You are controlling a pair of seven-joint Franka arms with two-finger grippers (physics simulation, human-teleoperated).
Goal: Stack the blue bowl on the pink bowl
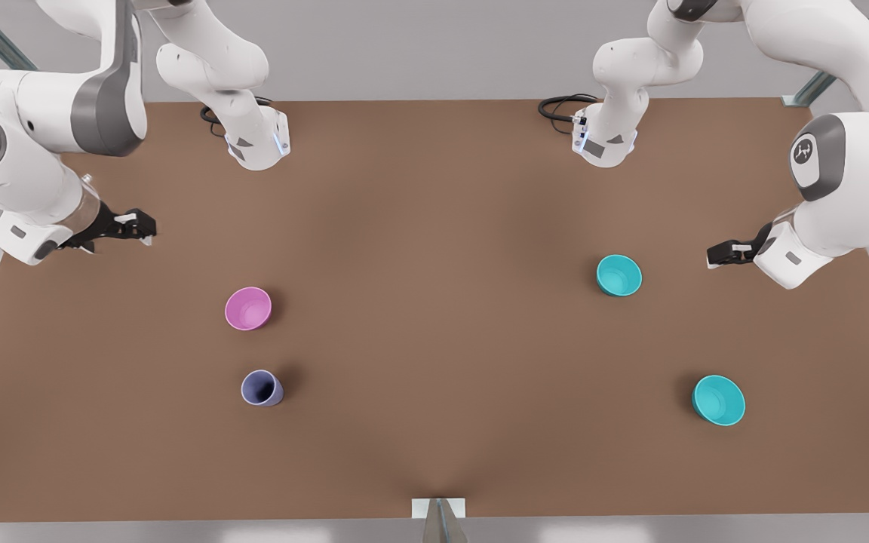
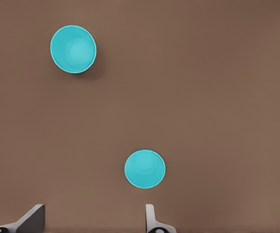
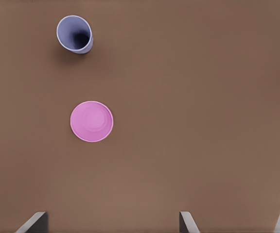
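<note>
The left gripper (image 1: 715, 255) hovers above the table (image 1: 434, 226) at the front view's right, holding nothing. In the left wrist view its fingers (image 2: 150, 216) stand wide apart over bare tabletop. The blue bowl (image 1: 618, 274) is the nearest thing to it, sitting upright on the table toward the centre from the gripper and apart from it. In the left wrist view the blue bowl (image 2: 145, 169) lies just beyond the fingertips, with clear table between. Its interior is empty.

The teal bowl (image 1: 718, 400) sits upright nearer the front edge of the table, well apart from the blue bowl. Its rim is slightly wider, and it is empty too. The left wrist view shows it (image 2: 73, 49) farther out than the blue bowl.

The right gripper (image 1: 142, 226) hovers above the table at the front view's left, also holding nothing. In the right wrist view its fingers (image 3: 186, 221) are spread wide. The pink bowl (image 1: 248, 308) sits upright and empty on the table, toward the centre and front from this gripper and apart from it. The purple cup (image 1: 262, 388) stands near the pink bowl, on its front side, not touching it; its inside looks dark and empty in the right wrist view (image 3: 75, 33). The same view shows the pink bowl (image 3: 92, 121) between the cup and the fingertips.

Open tabletop separates the pink bowl from the blue bowl; they are well apart.
</note>
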